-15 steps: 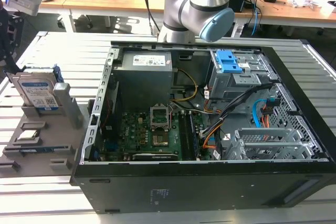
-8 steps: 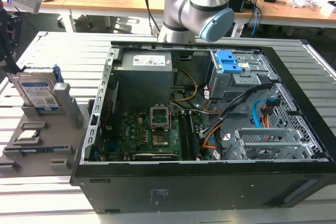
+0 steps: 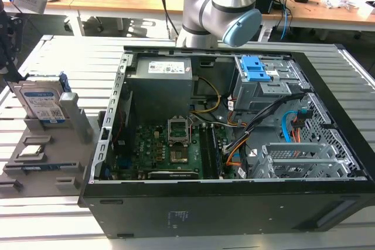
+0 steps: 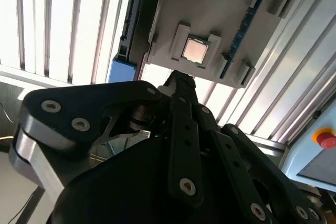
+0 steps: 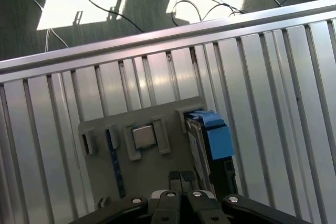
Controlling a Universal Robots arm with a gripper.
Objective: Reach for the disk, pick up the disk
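While the disk (image 3: 41,100) stands edgewise, long axis seemingly upright, the gripper (image 5: 180,176) sits closed.

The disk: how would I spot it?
On the exterior view's left, beside the open black computer case, sits a grey plastic holder. The silver-grey rectangular disk stands on edge in it, blue-framed and white-labelled; the small silver chip lies flat.

Above the grey part holder (image 3: 64,156) the air is open: the disk (image 3: 41,100) stands on edge in it, its top edge uncovered. A grey upright post (image 3: 73,115) of the holder sits just beside the disk's face. The open computer case (image 3: 234,144) walls off the holder's side toward the exterior view's right. The slatted table (image 5: 273,77) runs open beyond the holder, and the chip (image 5: 143,136) lies low on it.
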